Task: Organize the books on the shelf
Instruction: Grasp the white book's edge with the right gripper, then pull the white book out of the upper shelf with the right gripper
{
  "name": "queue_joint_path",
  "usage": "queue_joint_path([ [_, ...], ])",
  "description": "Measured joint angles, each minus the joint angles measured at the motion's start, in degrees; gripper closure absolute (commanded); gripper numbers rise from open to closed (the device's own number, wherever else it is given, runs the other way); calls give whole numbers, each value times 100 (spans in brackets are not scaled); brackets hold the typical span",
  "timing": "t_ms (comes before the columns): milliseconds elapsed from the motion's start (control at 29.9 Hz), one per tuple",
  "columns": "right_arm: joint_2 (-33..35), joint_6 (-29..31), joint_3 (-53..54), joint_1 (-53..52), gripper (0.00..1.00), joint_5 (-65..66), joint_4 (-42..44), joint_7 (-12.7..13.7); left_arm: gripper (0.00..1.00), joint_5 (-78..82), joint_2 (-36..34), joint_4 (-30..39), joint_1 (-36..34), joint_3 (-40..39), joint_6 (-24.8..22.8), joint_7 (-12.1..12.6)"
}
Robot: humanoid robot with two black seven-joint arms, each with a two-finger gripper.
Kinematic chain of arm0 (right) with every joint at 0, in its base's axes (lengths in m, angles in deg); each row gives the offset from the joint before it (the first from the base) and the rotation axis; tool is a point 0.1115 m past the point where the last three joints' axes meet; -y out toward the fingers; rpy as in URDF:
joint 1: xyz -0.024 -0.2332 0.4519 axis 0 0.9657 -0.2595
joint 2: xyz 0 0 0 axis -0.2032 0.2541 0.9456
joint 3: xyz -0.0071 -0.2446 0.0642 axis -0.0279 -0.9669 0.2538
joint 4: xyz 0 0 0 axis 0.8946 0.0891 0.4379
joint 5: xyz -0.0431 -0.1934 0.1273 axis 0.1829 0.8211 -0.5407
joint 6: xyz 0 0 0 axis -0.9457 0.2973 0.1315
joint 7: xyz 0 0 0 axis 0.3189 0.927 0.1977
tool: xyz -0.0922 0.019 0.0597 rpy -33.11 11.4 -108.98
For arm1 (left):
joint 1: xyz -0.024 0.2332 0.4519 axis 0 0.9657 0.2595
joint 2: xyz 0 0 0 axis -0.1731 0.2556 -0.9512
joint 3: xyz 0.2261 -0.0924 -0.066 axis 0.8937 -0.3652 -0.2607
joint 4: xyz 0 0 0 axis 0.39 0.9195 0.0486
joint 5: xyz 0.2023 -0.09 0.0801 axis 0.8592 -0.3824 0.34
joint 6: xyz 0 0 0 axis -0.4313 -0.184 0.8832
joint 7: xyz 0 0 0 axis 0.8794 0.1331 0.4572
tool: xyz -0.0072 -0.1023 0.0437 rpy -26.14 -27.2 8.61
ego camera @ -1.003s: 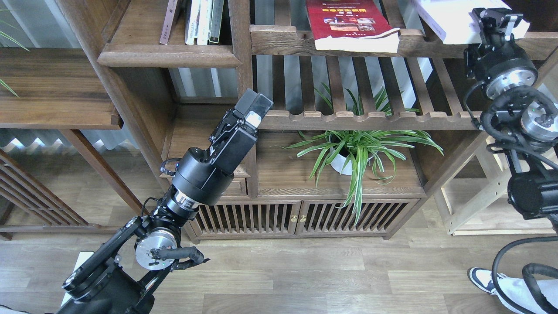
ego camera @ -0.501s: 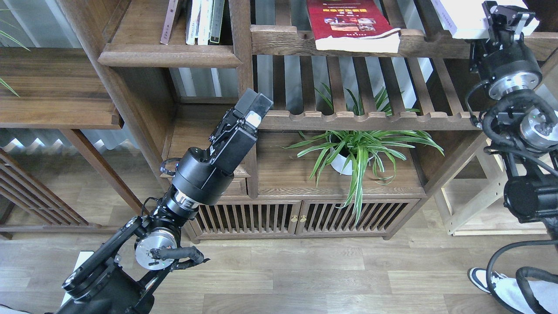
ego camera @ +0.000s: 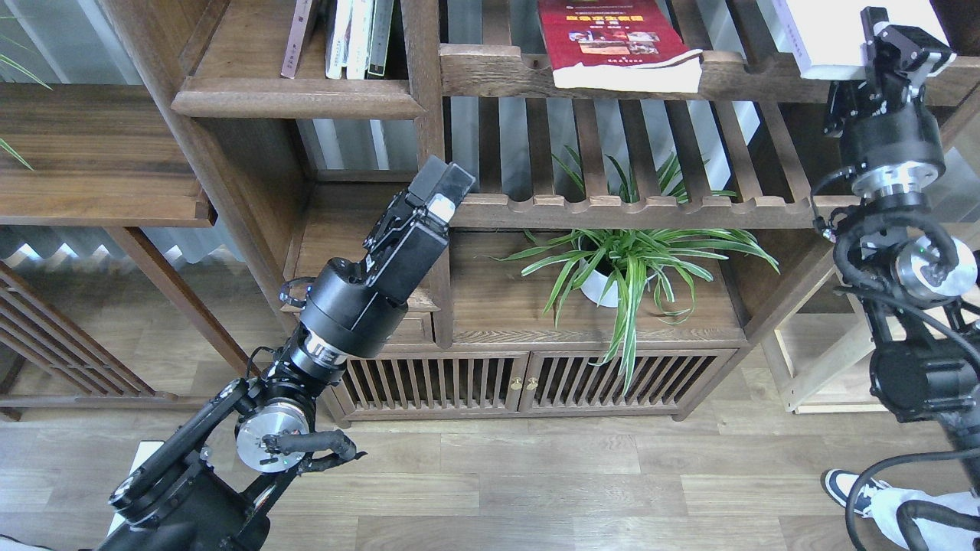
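Note:
A red book (ego camera: pixel 612 38) with a yellow title band lies flat on the upper slatted rack, its near end overhanging the front rail. At the top right my right gripper (ego camera: pixel 897 37) is shut on the near edge of a white book (ego camera: pixel 819 34), held over the rack's front rail. The shelf (ego camera: pixel 298 98), a solid dark board with a rounded front edge, is at the upper left. Several upright volumes (ego camera: pixel 356 34) stand at its right end. My left gripper (ego camera: pixel 446 182) hangs shut and empty below that shelf, in front of the bookcase's upright post.
A lower slatted rack (ego camera: pixel 635 207) has a scalloped front rail. Under it a potted spider plant (ego camera: pixel 628 260) stands on a cabinet with slatted doors (ego camera: pixel 528 383). A person's shoe (ego camera: pixel 850 490) is on the wood floor at the lower right.
My right gripper has risen and moved right, carrying the white book with it. My left arm has stayed still.

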Motion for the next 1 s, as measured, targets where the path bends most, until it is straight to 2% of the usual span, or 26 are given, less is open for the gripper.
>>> queue_joint_path([
  [167,-55,546,-10,252,97,0,-17,0,1,-7,0,-22,-7,-36,0,-3],
  [735,-7,1790,-38,723,97,7,-68,37,1,-8,0,-88,-20,-45,0,-3],
  [1003,-19,1914,-79,905,97,11,-78,37,1,-39,0,-230,-186,-82,0,-3],
])
